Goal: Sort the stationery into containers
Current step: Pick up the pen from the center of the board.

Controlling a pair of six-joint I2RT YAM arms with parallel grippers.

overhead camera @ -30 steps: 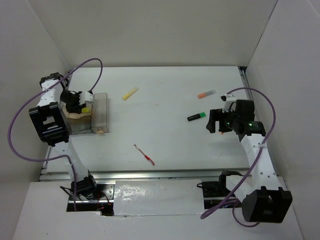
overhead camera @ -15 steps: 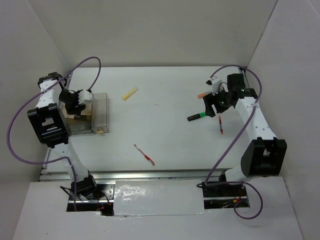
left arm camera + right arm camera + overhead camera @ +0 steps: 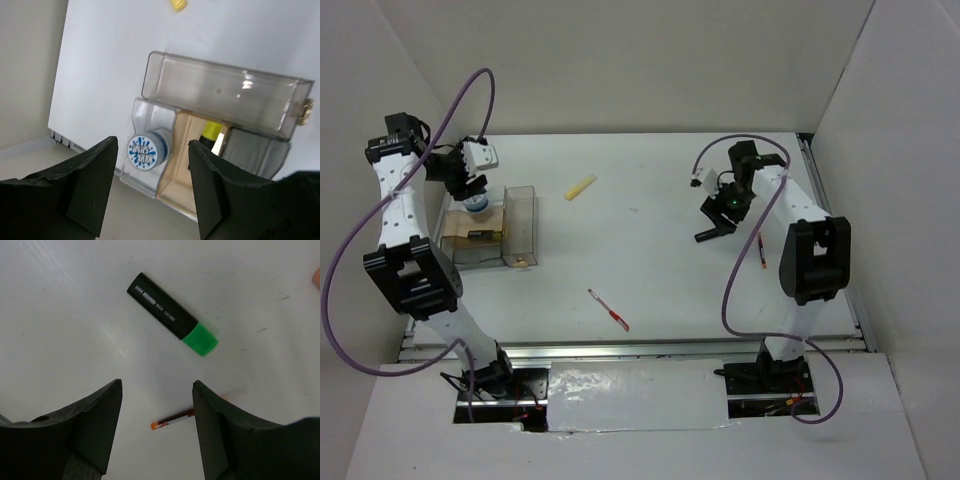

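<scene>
Nearest the arms' edge of the desk (image 3: 660,270), a red pen (image 3: 609,310) lies at an angle, on its own, well apart from both arms.

Over at the left edge sits the clear plastic organiser (image 3: 520,225), with the left gripper (image 3: 470,186) hanging above its far end. From overhead the fingers are lost under the wrist housing. The left wrist view settles it: two dark fingers (image 3: 85,185) spread wide, nothing between them. That view also looks down into the organiser. A round blue-and-white cap (image 3: 144,151) stands in the end compartment. A yellow-tipped item (image 3: 211,131) lies in the next one, partly behind the finger, so I cannot tell what it is. A gold latch (image 3: 306,110) shows at the organiser's side.

Now the right side. A second red pen (image 3: 761,250) lies near the right edge, close by the arm's link. In the right wrist view one end of it fades into glare.

Just beyond is the green highlighter (image 3: 172,315), black barrel and green cap, flat on the desk. The overhead shows only its black end poking out below the right gripper (image 3: 718,212). That gripper hovers above the highlighter, fingers (image 3: 95,425) wide apart, holding nothing. An orange sliver (image 3: 316,277) sits at that view's right border, too cut off to name.

Farthest out, toward the far edge beyond the organiser, lies the yellow highlighter (image 3: 581,187). The left wrist view catches only its tip at the top border.
</scene>
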